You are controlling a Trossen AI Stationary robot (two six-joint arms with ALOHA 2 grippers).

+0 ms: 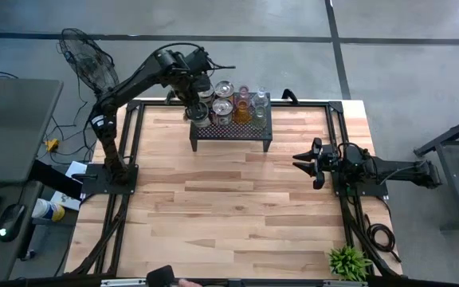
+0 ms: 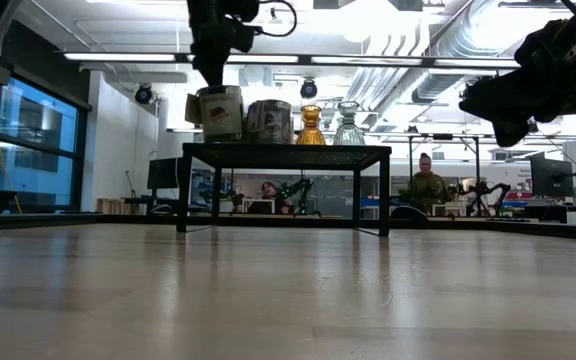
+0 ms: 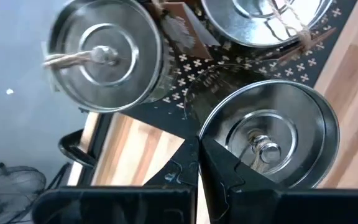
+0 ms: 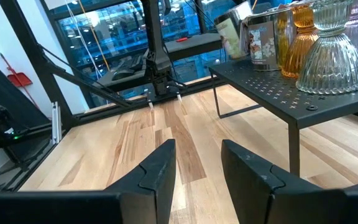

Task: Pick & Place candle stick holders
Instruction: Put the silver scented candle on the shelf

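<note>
A black perforated stand point(image 1: 231, 131) sits at the table's far middle. On it are silvery candle stick holders point(image 1: 223, 108), an amber one point(image 1: 243, 110), a pink one point(image 1: 243, 92) and a clear glass one point(image 1: 260, 102). My left gripper point(image 1: 198, 110) reaches down over the stand's left end and is shut on another silvery holder point(image 3: 269, 143). At the table's right side my right gripper point(image 1: 300, 163) lies level and open with nothing between its fingers point(image 4: 160, 168). My left gripper pinches the silvery holder's rim point(image 3: 205, 134) between its two fingers, one finger point(image 3: 229, 171) inside the cup and one outside. The fingers come from above, pointing steeply down. The holder point(image 2: 220, 112) hangs slightly tilted at the stand's left end; whether its base touches the stand I cannot tell.
A fan point(image 1: 86, 56) stands beyond the table's far left corner. A small green plant point(image 1: 349, 261) sits at the near right corner. The bare wooden tabletop point(image 1: 229, 207) spreads in front of the stand. People sit in the room behind point(image 2: 426, 185).
</note>
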